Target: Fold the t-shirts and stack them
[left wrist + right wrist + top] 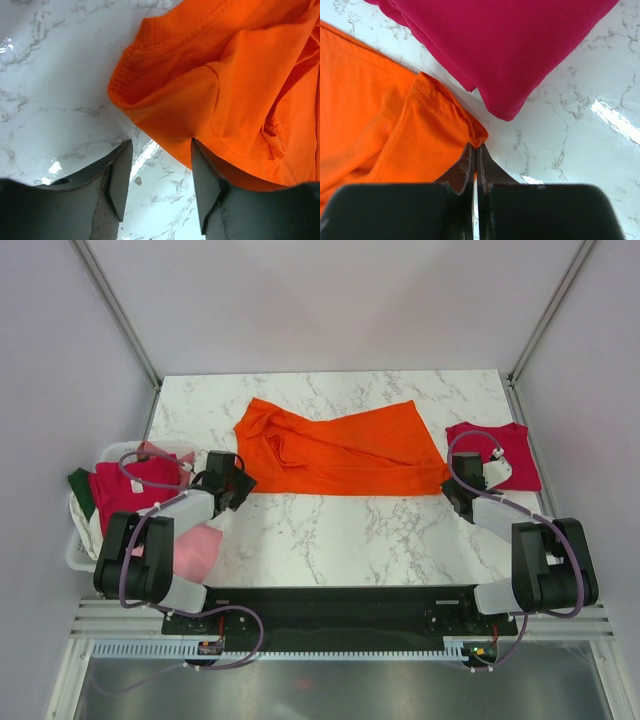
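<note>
i'm at the grab stage on the orange tee (340, 450), spread mid-table. right gripper (476, 149) is clenched on its corner by the red tee (510, 45) (looks pinched). left gripper (161, 170) is half open at the other edge, holding nothing. nxt i'd close left, then lift both tog & fold.

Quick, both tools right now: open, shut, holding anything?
Left tool: open, over the bright orange cotton t-shirt's edge, gripping nothing.
Right tool: closed on that shirt's corner.
</note>
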`<state>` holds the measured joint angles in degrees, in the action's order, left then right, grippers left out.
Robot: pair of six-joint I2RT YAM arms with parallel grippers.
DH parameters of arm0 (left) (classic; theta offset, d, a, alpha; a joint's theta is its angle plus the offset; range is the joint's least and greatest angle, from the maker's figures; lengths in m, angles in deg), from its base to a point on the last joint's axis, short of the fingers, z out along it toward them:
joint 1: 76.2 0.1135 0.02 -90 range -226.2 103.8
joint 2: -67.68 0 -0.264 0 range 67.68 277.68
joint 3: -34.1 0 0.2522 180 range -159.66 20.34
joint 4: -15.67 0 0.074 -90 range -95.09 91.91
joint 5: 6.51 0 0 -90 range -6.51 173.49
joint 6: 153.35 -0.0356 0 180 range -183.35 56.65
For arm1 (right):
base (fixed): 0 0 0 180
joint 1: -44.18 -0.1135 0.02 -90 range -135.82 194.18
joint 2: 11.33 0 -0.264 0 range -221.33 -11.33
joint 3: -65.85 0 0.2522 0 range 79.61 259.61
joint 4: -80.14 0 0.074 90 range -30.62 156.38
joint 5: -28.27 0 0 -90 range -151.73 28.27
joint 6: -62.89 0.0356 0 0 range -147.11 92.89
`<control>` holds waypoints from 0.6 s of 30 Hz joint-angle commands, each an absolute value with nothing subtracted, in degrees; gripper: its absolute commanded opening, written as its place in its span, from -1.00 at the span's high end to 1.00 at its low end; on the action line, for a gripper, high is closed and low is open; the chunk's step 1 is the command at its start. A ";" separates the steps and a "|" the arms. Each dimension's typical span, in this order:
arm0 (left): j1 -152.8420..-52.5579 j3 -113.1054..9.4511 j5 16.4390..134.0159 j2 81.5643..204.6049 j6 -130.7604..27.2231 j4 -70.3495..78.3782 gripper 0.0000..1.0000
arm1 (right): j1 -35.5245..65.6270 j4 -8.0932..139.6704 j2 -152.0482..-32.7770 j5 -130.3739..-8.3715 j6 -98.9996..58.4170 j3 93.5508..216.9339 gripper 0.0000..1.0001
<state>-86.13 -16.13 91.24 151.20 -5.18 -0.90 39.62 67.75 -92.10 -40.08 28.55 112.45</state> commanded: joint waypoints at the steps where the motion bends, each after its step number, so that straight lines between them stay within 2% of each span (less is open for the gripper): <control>1: -86.13 -17.10 96.23 152.23 -0.69 0.33 -0.11 | 39.52 69.28 -90.79 -39.85 27.83 113.18 1.00; 4: -86.13 -18.33 97.81 153.98 0.37 -0.11 -0.04 | 39.52 69.37 -90.52 -40.02 27.91 113.01 1.00; 7: -86.05 -20.00 97.64 156.79 0.63 -0.11 0.18 | 39.52 69.37 -89.91 -40.02 27.83 112.83 1.00; 9: -85.87 -20.52 97.81 158.20 1.33 -0.46 0.68 | 39.52 69.37 -89.38 -39.94 27.83 112.66 1.00; 11: -84.99 -20.53 98.43 158.47 1.95 -1.16 0.96 | 39.52 69.29 -88.85 -39.76 27.48 112.66 1.00; 18: -84.81 -26.04 101.24 154.87 -1.90 -10.28 0.96 | 39.61 64.91 -88.32 -40.02 26.77 115.73 1.00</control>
